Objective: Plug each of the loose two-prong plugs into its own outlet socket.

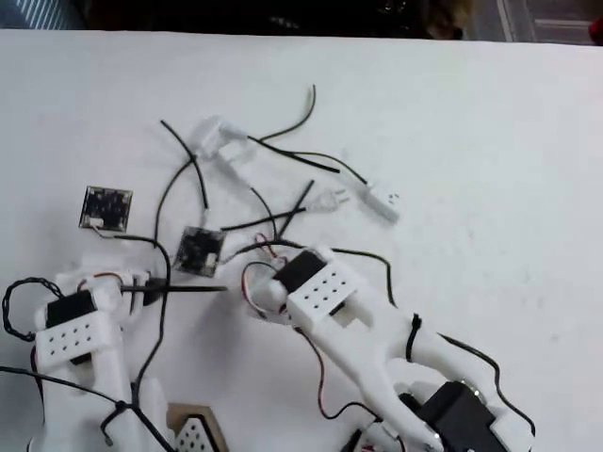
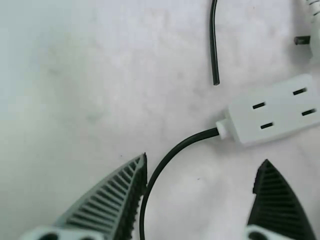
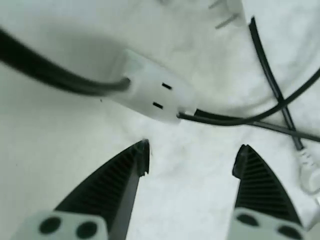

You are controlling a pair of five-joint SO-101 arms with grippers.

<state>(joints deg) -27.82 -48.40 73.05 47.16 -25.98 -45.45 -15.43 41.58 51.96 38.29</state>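
Tabletop, white and faintly mottled, carries a job that looks barely begun. In the high view no plug is seen seated, so every pairing is judged left to do. A central arm in white perforated plastic rises from 5 o'clock, and a corner arm from 8 o'clock.

The left gripper stands wide and empty. Its ribbed wedge fingers point at a flat white socket strip whose four narrow slots are all vacant. A glossy black cord curves out of the strip's end and runs between the jaws.

The right gripper is likewise spread wide with nothing held. It faces a rounded white socket with two empty slots.

On the table a white socket block lies toward 10 o'clock among thin black leads. A smaller outlet lies toward 2 o'clock. At that outlet's 9 o'clock side, apart from it, the loose plug rests with two bare metal prongs aimed its way.
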